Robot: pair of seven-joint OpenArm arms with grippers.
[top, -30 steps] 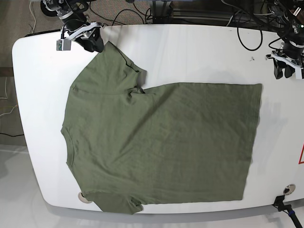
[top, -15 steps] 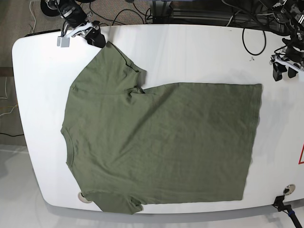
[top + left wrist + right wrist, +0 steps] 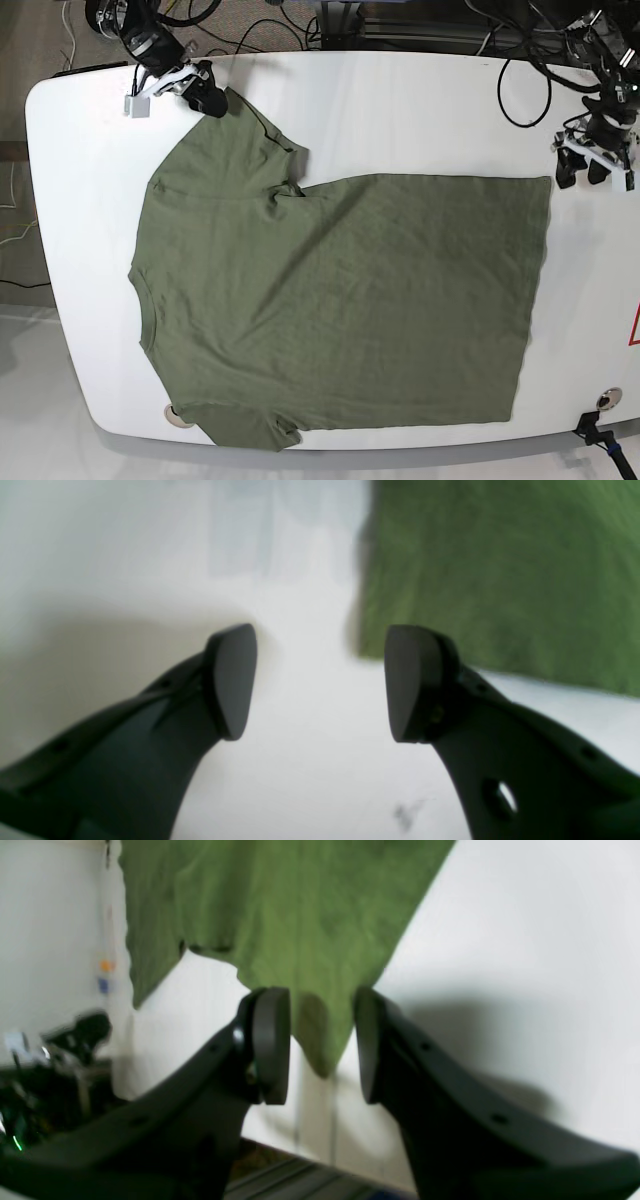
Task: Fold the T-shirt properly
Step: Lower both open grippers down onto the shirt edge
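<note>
The T-shirt [image 3: 350, 300], olive green and plain, lies spread over most of the white counter [image 3: 400, 110], its lower part in the base view reaching close to the counter's near edge. Its right side in that view runs fairly straight down, and the straight upper edge ends in a corner toward the counter's far right corner. On the left, the cloth narrows upward to a tip near the counter's far left corner, with creases and a small fold where this part meets the straight upper edge. Another piece of cloth pokes out at the bottom left, reaching the near edge of the counter. The right tool [image 3: 324, 1045] is at the upper left tip of the shirt; its fingertips stand apart, one on either side of the tip in the right wrist view, with nothing seen clamped between them. Whether they touch the cloth, I cannot tell. The left tool [image 3: 320, 682] is part open, with nothing between its fingertips, just beside the shirt's upper right corner. Black cables [image 3: 526, 95] loop beside the left arm, over the counter's far edge. A dark clamp-like piece [image 3: 601, 440] sits at the near right corner of the counter.
</note>
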